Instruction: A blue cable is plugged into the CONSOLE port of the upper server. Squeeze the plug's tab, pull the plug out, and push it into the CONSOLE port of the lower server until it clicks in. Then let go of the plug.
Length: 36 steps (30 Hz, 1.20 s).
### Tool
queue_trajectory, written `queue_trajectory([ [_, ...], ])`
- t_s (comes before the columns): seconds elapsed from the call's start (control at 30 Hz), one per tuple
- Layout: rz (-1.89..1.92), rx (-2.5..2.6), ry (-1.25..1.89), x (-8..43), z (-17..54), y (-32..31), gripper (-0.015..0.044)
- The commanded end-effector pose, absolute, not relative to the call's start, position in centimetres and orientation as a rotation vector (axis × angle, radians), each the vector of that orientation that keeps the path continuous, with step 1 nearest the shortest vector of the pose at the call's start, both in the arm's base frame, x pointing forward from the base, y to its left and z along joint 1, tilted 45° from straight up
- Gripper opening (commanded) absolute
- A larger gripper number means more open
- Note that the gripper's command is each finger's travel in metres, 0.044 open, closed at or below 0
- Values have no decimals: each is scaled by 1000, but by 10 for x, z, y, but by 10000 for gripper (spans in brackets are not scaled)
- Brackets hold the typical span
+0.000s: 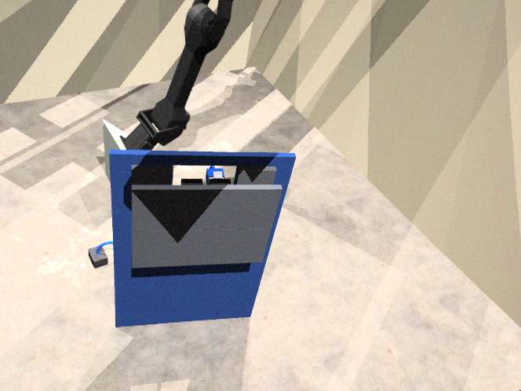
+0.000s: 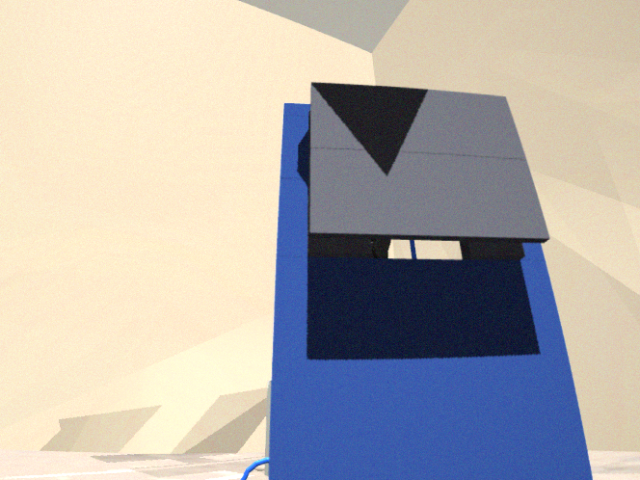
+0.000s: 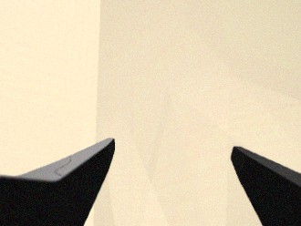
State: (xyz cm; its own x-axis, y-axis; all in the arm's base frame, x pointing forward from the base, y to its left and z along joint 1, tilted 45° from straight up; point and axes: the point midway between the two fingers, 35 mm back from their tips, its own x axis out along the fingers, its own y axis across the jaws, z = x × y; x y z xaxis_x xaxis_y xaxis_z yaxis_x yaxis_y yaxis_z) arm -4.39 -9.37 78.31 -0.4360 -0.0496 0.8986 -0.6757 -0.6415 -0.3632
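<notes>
A tall blue panel (image 1: 180,296) (image 2: 429,413) stands upright, a grey plate (image 1: 202,246) (image 2: 429,196) mounted on its face. Behind it reaches a black robot arm (image 1: 183,79). The gripper (image 3: 172,148) is open, its fingers wide apart with only pale wall between. The blue plug (image 1: 215,169) appears, probably, in the opening above the plate; its port is hidden. A blue cable (image 1: 103,243) (image 2: 254,465) arches low beside the panel, meeting a small dark block (image 1: 97,257).

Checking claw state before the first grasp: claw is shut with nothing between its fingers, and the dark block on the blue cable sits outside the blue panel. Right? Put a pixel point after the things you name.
Not shut: the wrist view shows the claw (image 3: 172,148) open, its fingertips wide apart. The rest holds: nothing between them, and the dark block (image 1: 97,257) on the blue cable (image 1: 103,243) sits outside the blue panel (image 1: 184,296).
</notes>
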Motion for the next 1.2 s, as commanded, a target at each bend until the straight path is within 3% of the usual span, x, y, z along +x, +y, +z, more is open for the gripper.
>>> queue_trajectory([
  [0.0, 2119, 1356, -1032, -45, 783, -92, 374],
  [0.17, 1964, 1133, -1031, -59, 777, -34, 242],
  [0.5, 1587, 705, -916, -26, 741, 96, 239],
  [0.67, 1451, 569, -871, 2, 722, 130, 239],
  [0.93, 1106, 214, -759, 93, 660, 185, 239],
  [1.17, 836, -47, -607, 180, 599, 187, 239],
])
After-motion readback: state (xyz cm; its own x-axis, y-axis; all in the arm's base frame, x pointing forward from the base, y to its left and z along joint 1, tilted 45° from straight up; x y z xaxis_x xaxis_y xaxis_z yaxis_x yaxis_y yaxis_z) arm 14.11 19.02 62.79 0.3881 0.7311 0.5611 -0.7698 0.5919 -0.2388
